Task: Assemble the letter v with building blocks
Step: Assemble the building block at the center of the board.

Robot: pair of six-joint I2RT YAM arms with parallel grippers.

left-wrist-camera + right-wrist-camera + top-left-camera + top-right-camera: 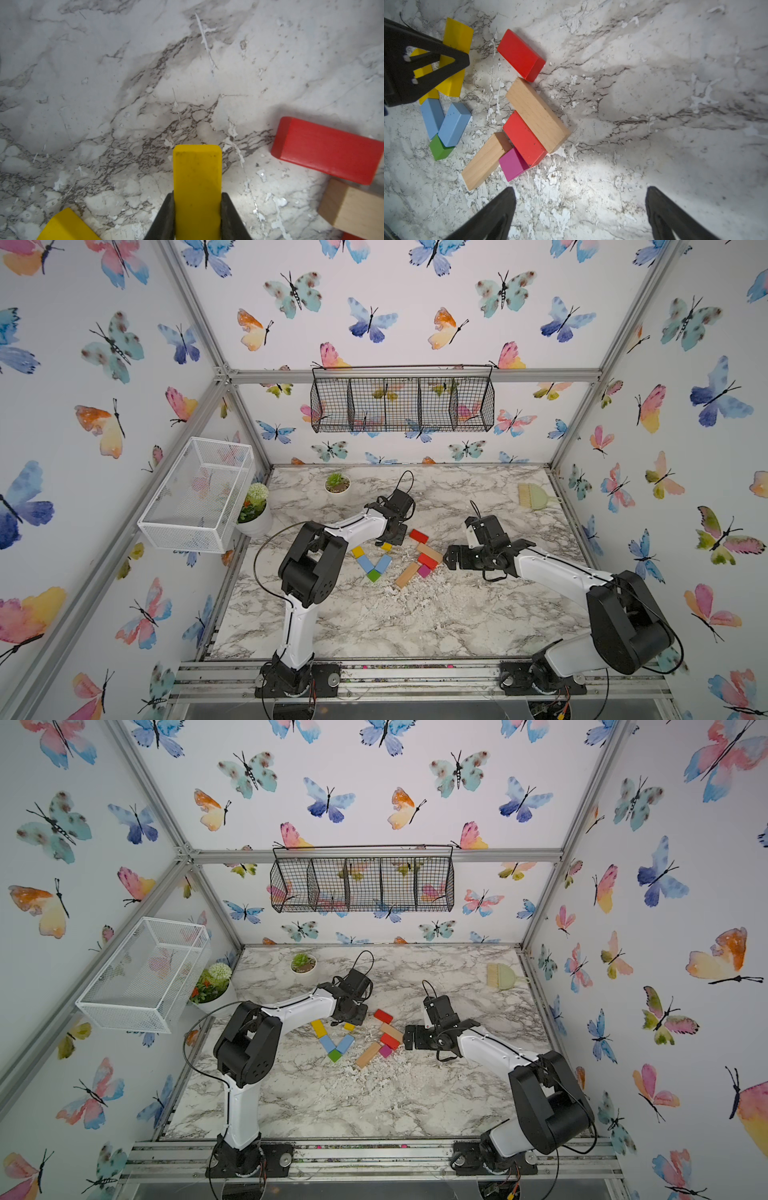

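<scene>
We see the left end effector (197, 195) closed on a yellow bar (197, 176). Its jaws pinch the long sides, and most of the bar's length sticks out past the fingertips, low over the marble surface (654, 83) (we cannot tell whether the bar touches it). A second yellow bar (64, 224) lies flat just beside this end effector, and a red bar (521, 55) lies close on the side toward the right arm.

Below the left end effector in a top view, a green cube (440, 149) has one light-blue bar (432, 116) and another light-blue bar (454, 123) spreading from it. The second yellow bar continues the first of these. The held bar's near end is close to the far end of the other, with a small gap.

The right end effector (579, 188) hangs over the surface with its jaws spread wide and nothing between them. Just off its fingertips, toward the left arm, sits a tight cluster: a tan bar (537, 114), a second red bar (525, 138) against its side, a magenta cube (512, 165) and a second tan bar (485, 161).
</scene>
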